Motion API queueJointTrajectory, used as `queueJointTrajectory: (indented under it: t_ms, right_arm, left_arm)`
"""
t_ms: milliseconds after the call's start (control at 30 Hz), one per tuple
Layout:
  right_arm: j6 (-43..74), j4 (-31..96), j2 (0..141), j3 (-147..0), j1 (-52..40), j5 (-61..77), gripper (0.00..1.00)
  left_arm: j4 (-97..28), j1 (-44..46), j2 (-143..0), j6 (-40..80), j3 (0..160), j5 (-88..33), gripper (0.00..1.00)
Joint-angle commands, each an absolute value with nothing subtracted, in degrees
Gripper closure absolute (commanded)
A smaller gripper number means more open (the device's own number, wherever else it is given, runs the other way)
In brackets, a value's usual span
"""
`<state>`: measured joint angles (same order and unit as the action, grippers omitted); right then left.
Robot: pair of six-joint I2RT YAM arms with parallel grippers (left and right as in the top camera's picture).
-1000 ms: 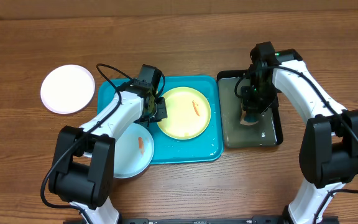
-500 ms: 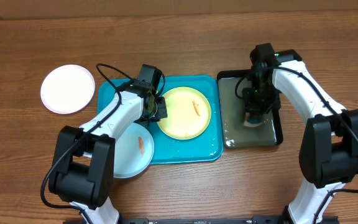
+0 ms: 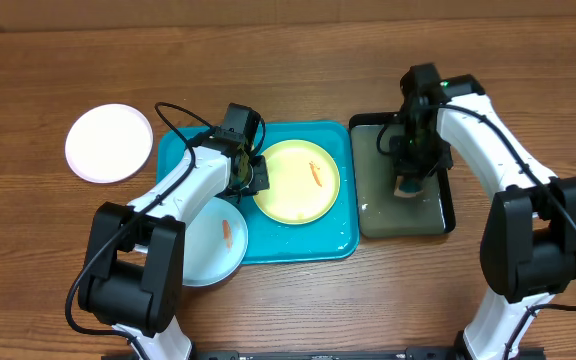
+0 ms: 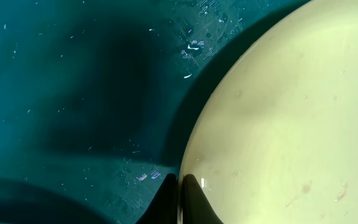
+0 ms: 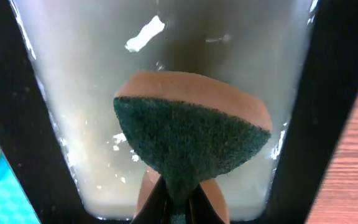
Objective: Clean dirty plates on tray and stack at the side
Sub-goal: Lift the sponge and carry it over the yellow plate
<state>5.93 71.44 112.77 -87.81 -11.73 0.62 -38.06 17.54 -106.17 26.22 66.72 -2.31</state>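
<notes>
The yellow-green plate (image 3: 303, 195), with an orange smear, lies on the turquoise tray (image 3: 308, 246). My left gripper (image 3: 259, 180) is at its left rim. In the left wrist view the gripper (image 4: 180, 194) is shut on the edge of the plate (image 4: 278, 124), one finger on the tray (image 4: 73, 93) side and one over the plate. A light blue plate (image 3: 208, 258) with a smear overlaps the tray's near left corner. The white plate (image 3: 109, 143) rests on the table at the left. My right gripper (image 5: 178, 200) is shut on a green and orange sponge (image 5: 191, 137).
A black tray (image 3: 450, 200) holding cloudy water stands right of the turquoise tray, and the sponge (image 3: 406, 187) hangs over its middle. In the right wrist view its dark rim (image 5: 5, 124) frames the water. Bare wooden table surrounds both trays.
My right gripper has carried the sponge slightly toward the far end of the black tray. The left arm has stayed at the yellow-green plate's rim.
</notes>
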Motion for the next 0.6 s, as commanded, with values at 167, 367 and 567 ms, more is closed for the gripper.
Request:
queueJointTrajectory:
  t_ms: [167,367,567]
  right_arm:
    - [5.98,80.97,111.74,-102.24,-12.84,1.76,0.96]
    - [6.00,81.65,111.74,-110.30,-16.40,9.26,0.96]
    - [7.77,78.46,113.62,-110.21,-23.66,9.72,0.96]
  left_arm:
    - [-37.98,17.61,-105.65,26.41,66.06,-2.55,0.96]
    - [-37.87,17.61,-105.65,26.44,66.06,-2.59,0.96]
    - [-37.89,17.61,-105.65,26.41,66.06,-2.57,0.96]
